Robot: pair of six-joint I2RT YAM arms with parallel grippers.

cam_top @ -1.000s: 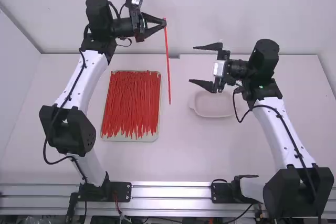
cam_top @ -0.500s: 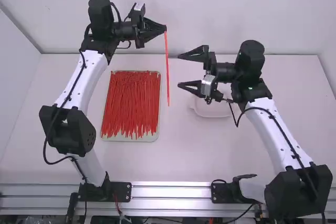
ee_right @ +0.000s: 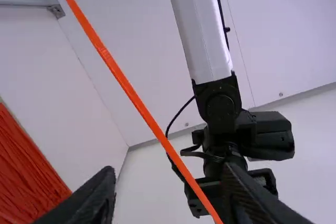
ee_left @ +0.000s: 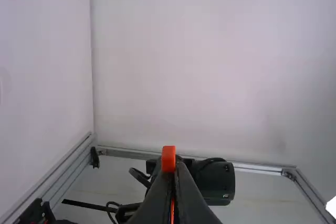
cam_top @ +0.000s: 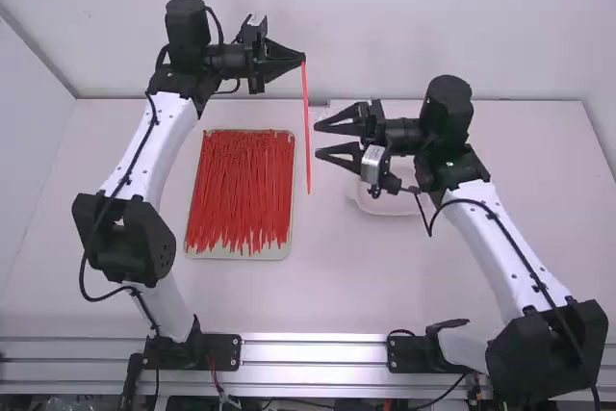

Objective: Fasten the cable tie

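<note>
A red cable tie (cam_top: 307, 127) hangs straight down above the table, and my left gripper (cam_top: 298, 59) is shut on its head end, held high at the back. The tie's orange-red head (ee_left: 168, 159) pokes out between the left fingers. To the right of the hanging tie, my right gripper (cam_top: 320, 140) is open, its tips close beside the strap and apart from it. The strap (ee_right: 126, 90) runs slantwise in front of the right fingers (ee_right: 94, 195), with the left arm's wrist (ee_right: 236, 135) behind it.
A tray (cam_top: 285, 255) filled with many red cable ties (cam_top: 241, 190) lies left of the middle. A white dish (cam_top: 390, 204) sits on the table under the right arm's wrist.
My right gripper has swung leftward toward the hanging tie, from over the white dish to just beside the strap. The left gripper sank a little, still holding the tie.
</note>
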